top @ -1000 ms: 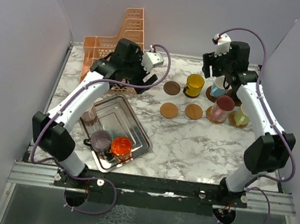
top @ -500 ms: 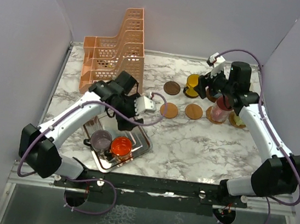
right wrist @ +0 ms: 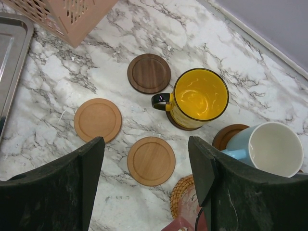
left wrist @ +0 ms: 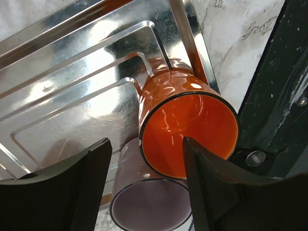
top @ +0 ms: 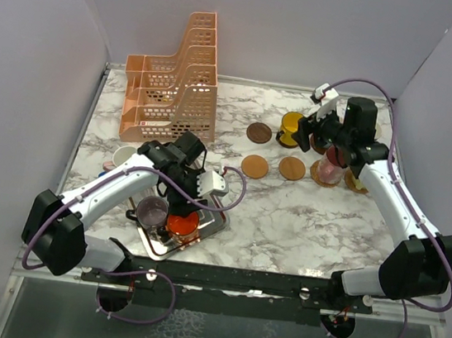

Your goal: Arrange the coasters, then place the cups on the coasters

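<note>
White marbled tabletop fills the overhead view, walled in by plain grey panels. I take the silver tray as my landmark; from above, the left arm covers most of it.

On the tray, at its near corner, stands the glossy orange cup, touching the grey-purple cup, which the bottom of the wrist view cuts off. The left gripper hangs right over them, fingers apart. One finger overlaps the orange cup's mouth and the other sits clear of its wall. I cannot tell if either touches it.

Well to the right of the tray and further back, the right gripper hovers with fingers spread, holding nothing. Below it lie three bare coasters: one dark and two tan. Beside them, the yellow cup hides nearly all of its coaster. The light blue cup is partly behind a finger, with only a sliver of coaster showing. The maroon-pink cup is half screened by the arm.

Just left of the tray, a white cup peeks out. Behind the tray stands a peach rack.
</note>
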`<control>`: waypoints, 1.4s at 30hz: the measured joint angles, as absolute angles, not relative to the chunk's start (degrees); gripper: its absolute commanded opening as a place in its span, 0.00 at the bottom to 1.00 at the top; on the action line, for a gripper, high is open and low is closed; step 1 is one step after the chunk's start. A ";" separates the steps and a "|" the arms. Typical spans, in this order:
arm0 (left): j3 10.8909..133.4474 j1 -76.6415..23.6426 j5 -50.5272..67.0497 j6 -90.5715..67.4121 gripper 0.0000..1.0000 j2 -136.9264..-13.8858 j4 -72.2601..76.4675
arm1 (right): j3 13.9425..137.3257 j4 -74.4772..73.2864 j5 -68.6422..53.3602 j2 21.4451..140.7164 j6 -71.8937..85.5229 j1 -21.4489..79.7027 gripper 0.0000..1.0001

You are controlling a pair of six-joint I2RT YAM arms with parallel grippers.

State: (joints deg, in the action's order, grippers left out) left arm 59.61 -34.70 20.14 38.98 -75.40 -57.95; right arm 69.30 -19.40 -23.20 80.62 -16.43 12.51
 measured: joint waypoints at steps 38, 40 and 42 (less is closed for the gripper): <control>56.12 -35.77 19.00 36.56 0.12 -78.17 -51.07 | 68.71 -18.79 -21.52 80.47 -16.84 12.51 0.71; 56.12 -35.75 18.96 36.67 0.06 -78.17 -51.00 | 68.71 -18.79 -21.50 80.47 -16.84 12.51 0.71; 56.27 -35.75 18.87 36.91 0.00 -78.17 -50.96 | 68.71 -18.79 -21.47 80.47 -16.82 12.51 0.71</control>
